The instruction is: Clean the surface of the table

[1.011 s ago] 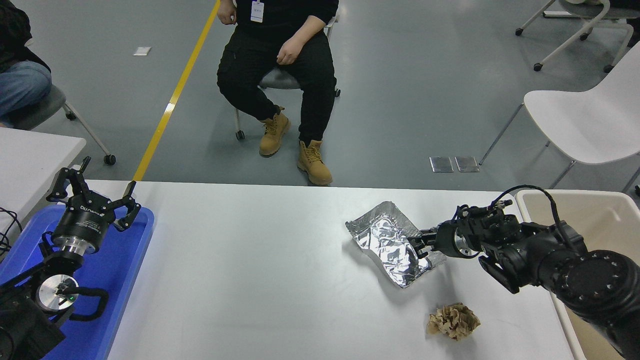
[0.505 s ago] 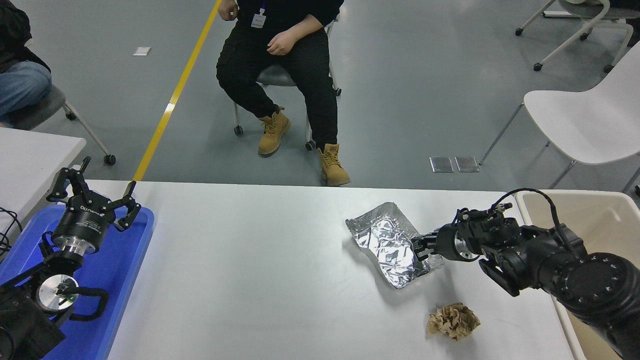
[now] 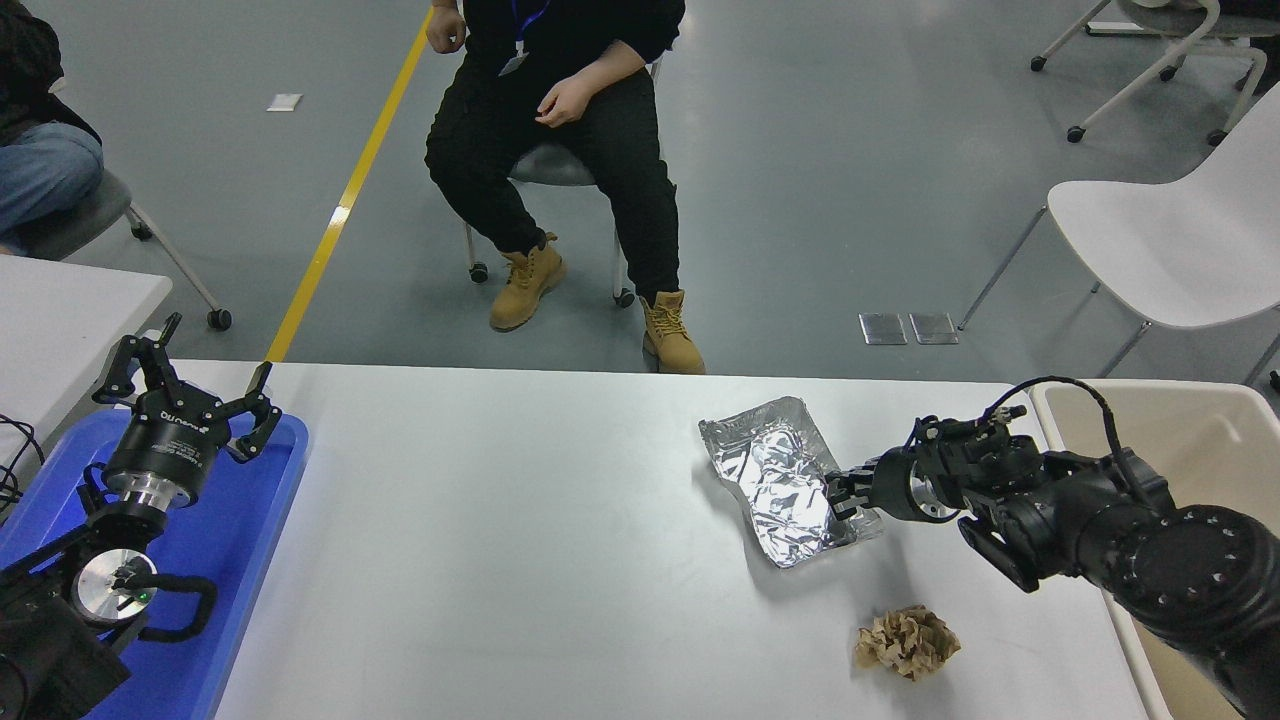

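At the lower left of the frame the left gripper (image 3: 190, 385) is parked above a blue plastic tray (image 3: 245, 520), its fingers spread wide and holding nothing; no shift from the earlier pictures is seen there. To its right the large matte white table surface (image 3: 520, 540) fills the middle and lower part of the frame, bare across its left and centre.

At the upper middle of the frame, beyond the table's far edge, a seated person in black clothing and tan boots (image 3: 570, 150) is seen; the feet have been shuffled leftward since a second ago, which has no bearing on the work.

Right of centre a crumpled silver foil tray (image 3: 785, 480) is gripped at its right rim by the right gripper (image 3: 845, 492), whose fingers are pinched together on the foil edge. Compared with a second ago, the foil has been drawn slightly toward the right and its near corner appears raised, a shadow being cast beneath it. It is judged that the lift has not yet begun and that carriage toward the beige bin (image 3: 1190, 440) at the right edge of the frame is the likely step to come.

Below the foil, at the lower right, a crumpled brown paper ball (image 3: 906, 642) lies untouched on the table, so at least one more piece of litter remains to be cleared.
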`<state>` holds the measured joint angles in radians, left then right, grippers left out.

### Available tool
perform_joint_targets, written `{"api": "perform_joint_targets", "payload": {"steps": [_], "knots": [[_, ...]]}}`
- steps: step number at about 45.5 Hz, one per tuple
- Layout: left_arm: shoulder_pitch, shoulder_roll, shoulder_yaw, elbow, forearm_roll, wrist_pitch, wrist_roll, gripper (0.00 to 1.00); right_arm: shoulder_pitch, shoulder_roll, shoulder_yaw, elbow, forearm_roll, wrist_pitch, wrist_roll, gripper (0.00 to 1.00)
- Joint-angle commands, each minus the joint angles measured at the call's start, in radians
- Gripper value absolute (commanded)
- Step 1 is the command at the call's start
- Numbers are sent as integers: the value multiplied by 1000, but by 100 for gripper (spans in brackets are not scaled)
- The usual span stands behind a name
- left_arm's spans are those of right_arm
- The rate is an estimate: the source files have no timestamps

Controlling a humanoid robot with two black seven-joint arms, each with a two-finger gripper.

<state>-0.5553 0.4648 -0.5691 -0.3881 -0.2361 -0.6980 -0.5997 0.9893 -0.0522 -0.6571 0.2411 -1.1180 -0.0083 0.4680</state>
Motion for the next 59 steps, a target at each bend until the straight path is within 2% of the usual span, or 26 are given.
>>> {"api": "perform_joint_targets", "payload": {"steps": [1,7,12,17,23,32,47,59], "knots": [[0,0,0,0,0,0,0,100,38,-23,4,14,132,8,32,0],[0,0,0,0,0,0,0,100,86,-80,7,84,201,11,78,0],[0,0,0,0,0,0,0,100,182,-193,17,275,269,11,112,0],[0,0,0,0,0,0,0,100,275,-294,33,441,293,11,113,0],[0,0,0,0,0,0,0,100,344,-363,33,524,293,14,113,0],[0,-2,0,0,0,0,0,100,443,-459,40,576,293,91,115,0],[0,0,0,0,0,0,0,100,566,-595,157,604,293,294,115,0],[0,0,0,0,0,0,0,100,578,-620,192,592,293,332,115,0]]}}
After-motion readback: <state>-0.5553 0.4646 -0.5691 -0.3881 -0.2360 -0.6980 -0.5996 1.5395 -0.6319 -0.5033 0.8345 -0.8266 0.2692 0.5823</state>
